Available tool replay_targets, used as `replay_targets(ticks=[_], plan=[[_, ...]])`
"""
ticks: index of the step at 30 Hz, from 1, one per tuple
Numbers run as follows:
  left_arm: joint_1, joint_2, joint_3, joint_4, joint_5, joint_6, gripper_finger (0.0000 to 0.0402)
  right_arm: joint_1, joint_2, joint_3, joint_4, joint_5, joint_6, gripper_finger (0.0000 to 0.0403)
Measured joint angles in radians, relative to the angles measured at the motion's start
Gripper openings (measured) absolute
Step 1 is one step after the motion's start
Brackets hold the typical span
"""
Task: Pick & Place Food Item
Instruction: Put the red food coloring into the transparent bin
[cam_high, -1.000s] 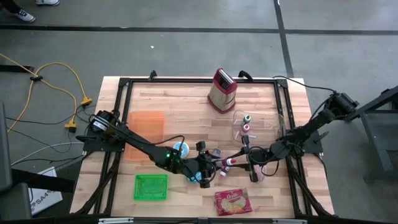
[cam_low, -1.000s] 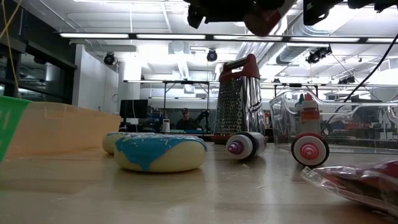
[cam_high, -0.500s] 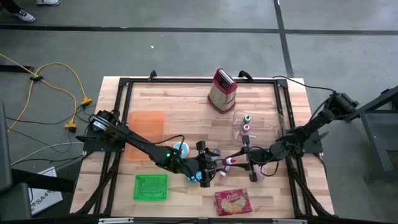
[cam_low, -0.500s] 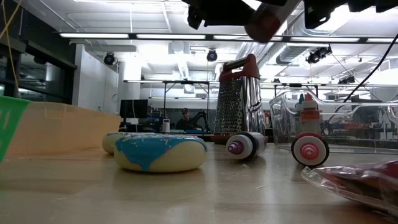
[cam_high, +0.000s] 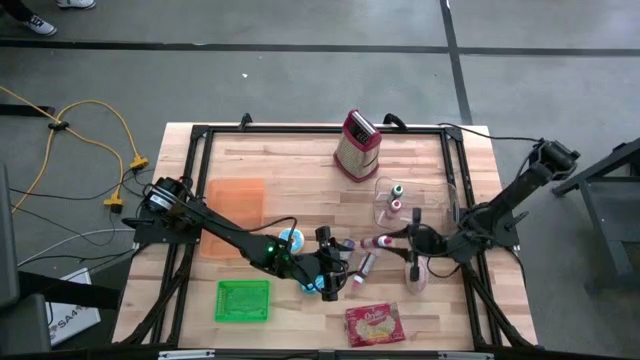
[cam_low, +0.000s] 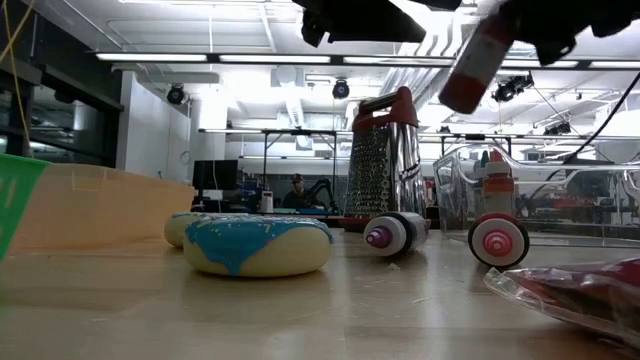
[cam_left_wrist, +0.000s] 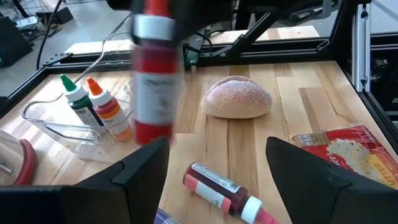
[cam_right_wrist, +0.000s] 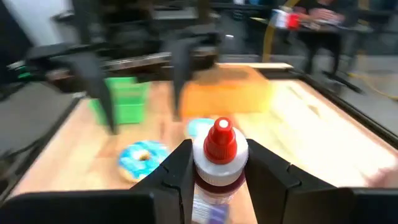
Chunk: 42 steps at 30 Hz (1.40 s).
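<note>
My right gripper (cam_high: 398, 240) is shut on a red sauce bottle (cam_high: 381, 241) with a white label, held in the air right of the table's middle. In the low view the bottle (cam_low: 478, 62) hangs high above the wood. My left gripper (cam_left_wrist: 217, 149) stands open just left of it, with nothing between its fingers. A second red bottle (cam_left_wrist: 224, 190) lies on its side on the table below. Two blue-iced donuts (cam_low: 256, 244) rest flat near the front, and a bread roll (cam_left_wrist: 238, 98) sits further right. My right gripper pinches the bottle's body just below the white collar (cam_right_wrist: 217, 182) between its two fingers. The fingers come nearly level from the table's right and lie along the bottle, its red cap (cam_right_wrist: 219, 138) pointing back toward the wrist. The bottle is tilted and clear of the table.
A metal grater (cam_high: 357, 145) stands at the far middle. A clear tray (cam_left_wrist: 74, 127) holds green-capped and orange-capped bottles. An orange box (cam_high: 235, 200) and a green basket (cam_high: 243, 300) are on the left, and a red snack bag (cam_high: 373, 324) lies at the near edge.
My right gripper has drawn back toward the table's right and a little toward the far edge, carrying the red bottle away from my left gripper. The wrist has turned, so the bottle has swung from pointing at the near-left to lying nearly across the table.
</note>
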Motion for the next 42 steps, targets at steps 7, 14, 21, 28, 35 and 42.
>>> replay_targets(ticks=[7,14,21,28,35,42], plan=[[0.000,0.000,0.000,0.000,0.000,0.000,0.0262,0.004,-0.116,0.000,-0.212,0.161,0.129,0.0102],[0.000,0.000,0.000,-0.001,0.000,0.001,0.0262,0.002,-0.201,0.000,-0.307,0.284,0.147,0.0102],[0.000,0.000,0.000,-0.002,0.000,0.001,0.0262,0.002,-0.247,0.000,-0.518,0.278,0.354,0.0102],[0.000,0.000,0.000,-0.001,0.000,0.001,0.0262,0.002,-0.247,0.000,-0.706,0.249,0.560,0.0104],[0.000,0.000,0.000,-0.001,0.000,0.001,0.0262,0.001,-0.247,0.000,-0.912,0.205,0.782,0.0102],[0.000,0.000,0.000,-0.001,0.001,0.001,0.0262,-0.038,-0.219,0.000,-0.973,0.122,0.872,0.0102]])
